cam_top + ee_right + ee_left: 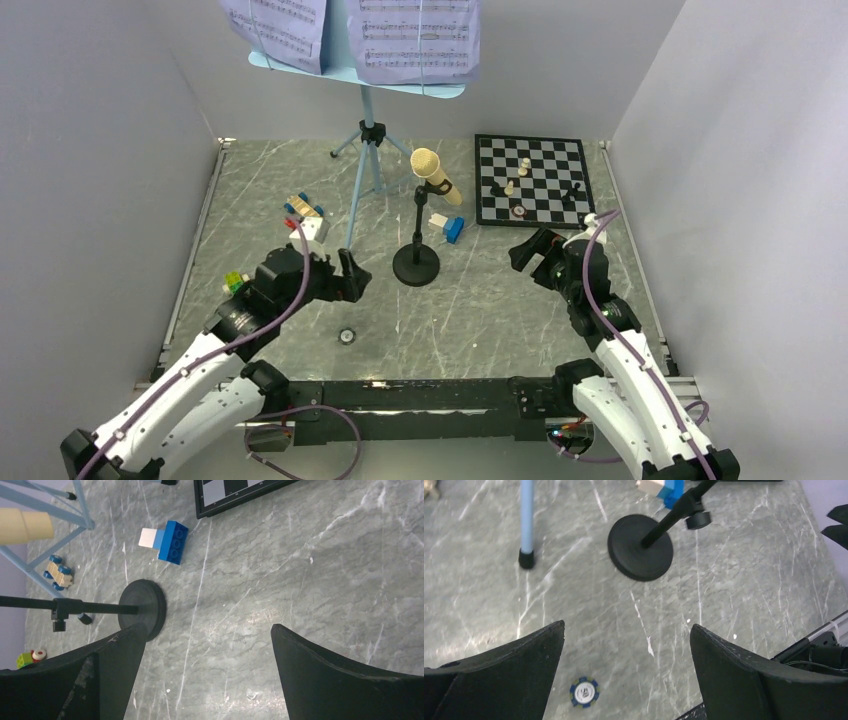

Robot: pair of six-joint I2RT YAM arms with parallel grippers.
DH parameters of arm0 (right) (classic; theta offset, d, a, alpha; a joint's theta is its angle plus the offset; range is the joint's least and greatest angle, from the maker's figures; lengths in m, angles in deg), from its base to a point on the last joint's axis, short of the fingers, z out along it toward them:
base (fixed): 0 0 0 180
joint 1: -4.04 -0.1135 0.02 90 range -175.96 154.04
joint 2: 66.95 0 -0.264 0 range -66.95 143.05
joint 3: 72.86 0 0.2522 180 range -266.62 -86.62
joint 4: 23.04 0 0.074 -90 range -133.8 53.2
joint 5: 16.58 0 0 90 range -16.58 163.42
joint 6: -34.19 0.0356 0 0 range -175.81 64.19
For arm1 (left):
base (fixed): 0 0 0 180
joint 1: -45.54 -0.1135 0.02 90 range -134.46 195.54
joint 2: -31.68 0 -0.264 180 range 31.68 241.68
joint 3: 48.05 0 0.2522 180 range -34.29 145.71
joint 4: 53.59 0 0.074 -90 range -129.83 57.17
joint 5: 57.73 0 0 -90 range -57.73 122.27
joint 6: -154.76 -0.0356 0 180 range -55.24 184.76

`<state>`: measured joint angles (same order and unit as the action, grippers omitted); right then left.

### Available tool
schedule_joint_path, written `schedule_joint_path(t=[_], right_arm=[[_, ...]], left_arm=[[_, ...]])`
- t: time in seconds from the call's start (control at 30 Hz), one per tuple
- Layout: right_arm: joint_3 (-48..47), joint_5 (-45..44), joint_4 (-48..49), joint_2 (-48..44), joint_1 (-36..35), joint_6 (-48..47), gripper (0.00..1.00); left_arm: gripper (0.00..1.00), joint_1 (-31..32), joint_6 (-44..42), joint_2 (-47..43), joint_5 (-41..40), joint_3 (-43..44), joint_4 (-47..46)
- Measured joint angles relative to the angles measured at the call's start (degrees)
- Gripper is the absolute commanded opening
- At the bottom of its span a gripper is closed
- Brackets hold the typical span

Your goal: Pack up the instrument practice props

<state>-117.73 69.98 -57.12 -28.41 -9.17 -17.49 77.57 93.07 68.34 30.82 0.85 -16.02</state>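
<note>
A tall light-blue music stand (365,130) stands at the back on tripod legs, with lavender sheet-music pages (415,38) on its desk. A tan microphone (436,175) sits clipped on a short black mic stand (416,265) with a round base, mid-table. My left gripper (352,275) is open and empty, left of the mic stand base (640,547) and near a tripod leg (526,525). My right gripper (525,255) is open and empty, right of the mic stand (142,609). The microphone shows at the left edge of the right wrist view (25,525).
A chessboard (530,180) with several pieces lies at the back right. Blue and white blocks (447,225) lie beside the mic stand, also in the right wrist view (167,541). A toy car (304,207) and coloured blocks (235,283) lie left. A poker chip (347,336) lies near the front.
</note>
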Motion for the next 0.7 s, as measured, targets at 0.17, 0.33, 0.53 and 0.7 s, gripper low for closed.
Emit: schedule_joint_path(t=[0.17, 0.33, 0.53, 0.7], right_arm=[[0.00, 1.03, -0.26, -0.04, 0.00, -1.27, 1.00], [0.04, 1.55, -0.20, -1.09, 0.00, -2.10, 1.00], [1.22, 2.36, 0.00, -1.31, 0.00, -2.36, 1.00], [1.84, 2.49, 0.04, -1.33, 0.00, -2.56, 1.00]], left_arm=[[0.95, 6.71, -4.33, 1.88, -4.57, 0.66, -6.82], [0.88, 7.65, -12.20, -2.80, -2.89, -4.39, -20.26], [0.83, 7.72, -20.81, -0.44, 1.18, -5.66, -32.00], [0.76, 7.72, -24.83, 6.14, 5.18, -5.90, -40.50]])
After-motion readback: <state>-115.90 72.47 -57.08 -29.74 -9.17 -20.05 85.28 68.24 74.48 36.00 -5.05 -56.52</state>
